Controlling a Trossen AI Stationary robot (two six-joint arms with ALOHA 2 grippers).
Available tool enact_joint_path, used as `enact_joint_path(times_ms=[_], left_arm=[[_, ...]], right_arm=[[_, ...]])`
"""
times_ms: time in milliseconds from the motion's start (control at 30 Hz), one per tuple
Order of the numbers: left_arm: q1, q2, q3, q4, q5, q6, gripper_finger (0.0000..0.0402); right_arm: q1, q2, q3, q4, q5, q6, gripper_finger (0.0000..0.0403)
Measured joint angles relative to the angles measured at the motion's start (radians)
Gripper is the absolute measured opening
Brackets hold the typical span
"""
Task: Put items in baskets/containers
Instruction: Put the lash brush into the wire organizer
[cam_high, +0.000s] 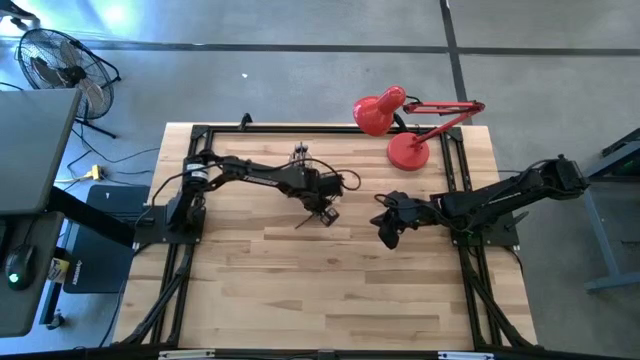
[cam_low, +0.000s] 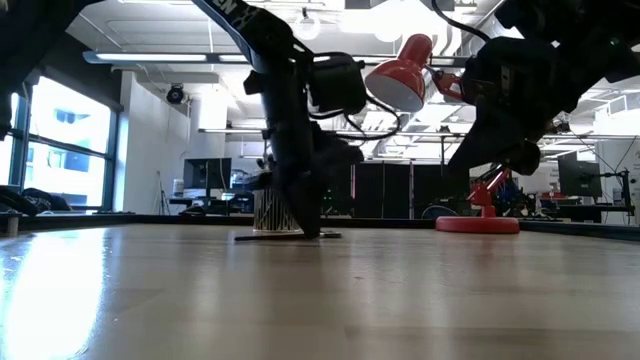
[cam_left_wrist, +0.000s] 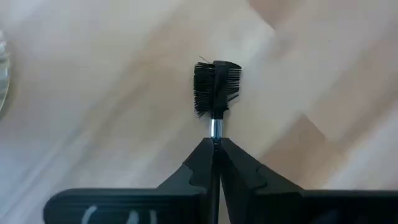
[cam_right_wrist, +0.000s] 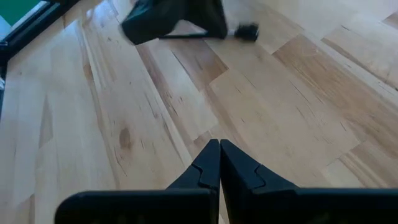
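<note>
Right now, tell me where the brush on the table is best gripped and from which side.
Grip the brush on its thin handle just behind the silvery ferrule, coming straight down from above. It appears to lie flat on the table, so only a top pinch across the slim shaft fits; the bristled head is bulky. The left gripper is already shut there; the right gripper hangs shut nearby.

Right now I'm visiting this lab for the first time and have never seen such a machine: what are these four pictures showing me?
Two dark robot arms work at a pale wooden table. One picture looks down from above, one looks level across the tabletop, and two come from cameras on the arms' wrists. The left gripper is shut on a thin dark stick with a bristly comb head, low at the table. The right gripper is shut and holds nothing. A small ribbed clear cup and a red desk lamp stand at the back.
</note>
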Motion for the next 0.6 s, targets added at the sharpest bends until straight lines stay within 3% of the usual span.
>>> enact_joint_path(times_ms=[67, 333, 600], left_arm=[[-0.002, 0.000, 0.000, 0.010, 0.055, 0.098, 0.0013], [-0.013, 0.001, 0.000, 0.140, 0.149, 0.155, 0.0000], [-0.014, -0.010, 0.000, 0.133, 0.149, 0.186, 0.0000]], right_arm=[[0.000, 0.000, 0.000, 0.009, 0.000, 0.000, 0.0000], [0.000, 0.000, 0.000, 0.015, 0.000, 0.000, 0.0000], [0.000, 0.000, 0.000, 0.002, 0.007, 0.034, 0.0000]])
